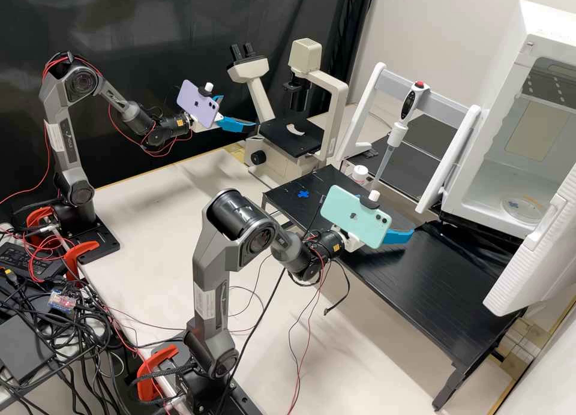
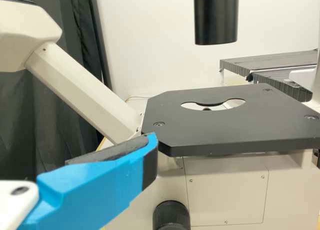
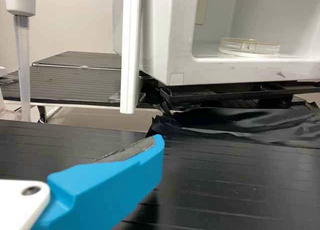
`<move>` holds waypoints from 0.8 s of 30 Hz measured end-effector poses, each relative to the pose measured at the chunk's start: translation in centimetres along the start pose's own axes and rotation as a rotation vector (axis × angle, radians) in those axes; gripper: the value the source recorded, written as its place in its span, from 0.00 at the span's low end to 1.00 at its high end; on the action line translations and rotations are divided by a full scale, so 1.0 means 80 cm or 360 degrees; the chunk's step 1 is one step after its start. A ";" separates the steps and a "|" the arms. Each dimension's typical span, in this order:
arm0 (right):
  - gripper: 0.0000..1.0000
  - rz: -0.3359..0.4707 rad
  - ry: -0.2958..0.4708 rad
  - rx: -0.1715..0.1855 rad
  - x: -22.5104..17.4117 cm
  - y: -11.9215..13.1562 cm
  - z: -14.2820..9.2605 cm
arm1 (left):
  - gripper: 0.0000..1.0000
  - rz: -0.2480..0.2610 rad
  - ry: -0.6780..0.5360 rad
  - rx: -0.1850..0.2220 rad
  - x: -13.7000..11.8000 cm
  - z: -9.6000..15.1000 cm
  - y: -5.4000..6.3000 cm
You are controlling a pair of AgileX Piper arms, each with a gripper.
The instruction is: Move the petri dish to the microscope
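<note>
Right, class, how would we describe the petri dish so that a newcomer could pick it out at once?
Find the big white cabinet standing open on the right of the high view. Low inside, on its floor, lies the petri dish. It is round, clear and shallow, unlike the long pipette outside.

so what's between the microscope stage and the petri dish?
High view: a small white-topped container, the pipette and the white frame; past them, the dish sits inside the white cabinet.

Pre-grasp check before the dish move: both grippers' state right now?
Left gripper: open, holding nothing.
Right gripper: open, holding nothing.
</note>
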 end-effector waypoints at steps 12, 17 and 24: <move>1.00 0.0024 -0.0035 -0.0004 -0.001 0.007 0.009 | 1.00 0.0000 0.0000 0.0000 0.000 0.000 0.000; 1.00 0.0052 -0.0082 0.0037 -0.006 0.021 0.029 | 1.00 0.0000 0.0000 0.0000 0.000 0.000 0.000; 1.00 0.0181 -0.0128 0.0130 -0.013 0.063 0.064 | 1.00 0.0000 0.0000 0.0000 0.000 0.000 0.000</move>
